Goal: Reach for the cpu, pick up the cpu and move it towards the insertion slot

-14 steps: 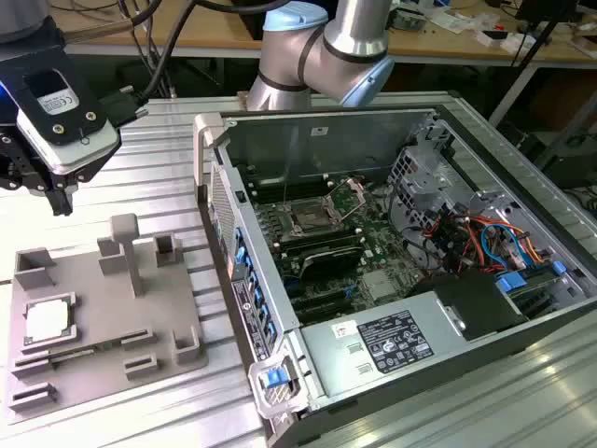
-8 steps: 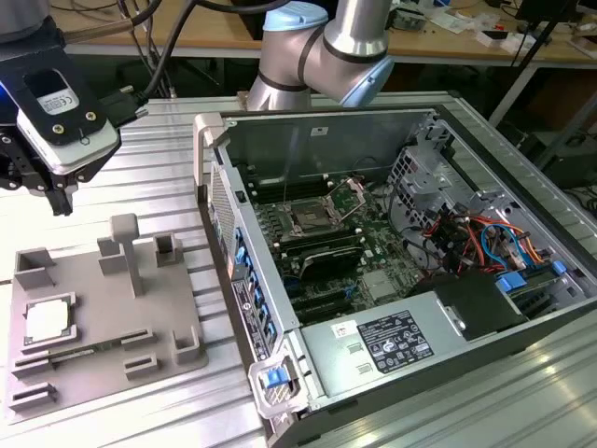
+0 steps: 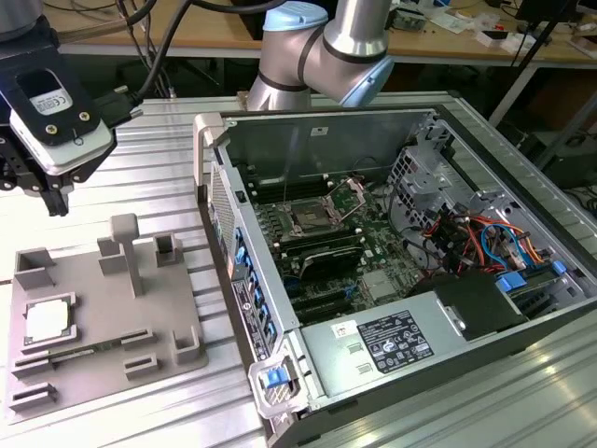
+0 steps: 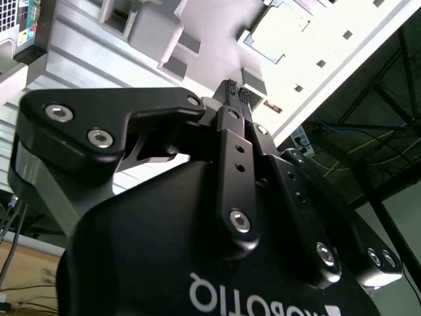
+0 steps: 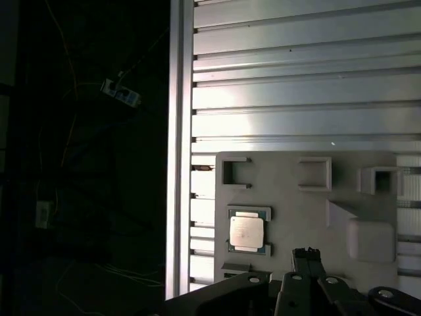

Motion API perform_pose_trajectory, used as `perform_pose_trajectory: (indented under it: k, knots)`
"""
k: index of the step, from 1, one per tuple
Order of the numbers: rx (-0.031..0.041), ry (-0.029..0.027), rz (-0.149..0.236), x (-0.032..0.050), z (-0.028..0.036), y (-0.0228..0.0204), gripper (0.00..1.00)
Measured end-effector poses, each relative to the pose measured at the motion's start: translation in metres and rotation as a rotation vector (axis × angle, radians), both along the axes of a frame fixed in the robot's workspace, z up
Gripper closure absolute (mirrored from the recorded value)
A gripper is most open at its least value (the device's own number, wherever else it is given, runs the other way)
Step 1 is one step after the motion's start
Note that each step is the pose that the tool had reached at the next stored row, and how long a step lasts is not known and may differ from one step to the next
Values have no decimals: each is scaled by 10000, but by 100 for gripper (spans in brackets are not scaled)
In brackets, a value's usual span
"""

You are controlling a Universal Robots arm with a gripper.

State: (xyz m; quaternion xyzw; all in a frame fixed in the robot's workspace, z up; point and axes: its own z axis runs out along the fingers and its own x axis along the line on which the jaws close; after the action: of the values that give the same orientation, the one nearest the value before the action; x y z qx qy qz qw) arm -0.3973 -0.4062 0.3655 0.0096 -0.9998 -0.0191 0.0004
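Cpu lies in grey tray, closed pincer hovering near.

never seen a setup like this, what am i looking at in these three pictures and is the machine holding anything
This is a robot arm with a two-fingered gripper at its end. The exterior view comes from a camera standing off the arm. Both wrist views come from cameras riding near the gripper, so its black fingers poke into them. On the ribbed metal table lies a grey plastic tray with raised blocks, and the cpu, a small silver square chip, sits in it. To the exterior view's right is an open computer case. Its green board carries the insertion slot, a square metal-framed socket. The gripper hangs above the table by the tray, fingers together, holding nothing.
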Motion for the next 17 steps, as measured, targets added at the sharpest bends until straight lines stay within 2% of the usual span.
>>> perform_pose_trajectory:
  k: [17]
  knots:
    - [0, 0, -1, -42, -1, 0, 89]
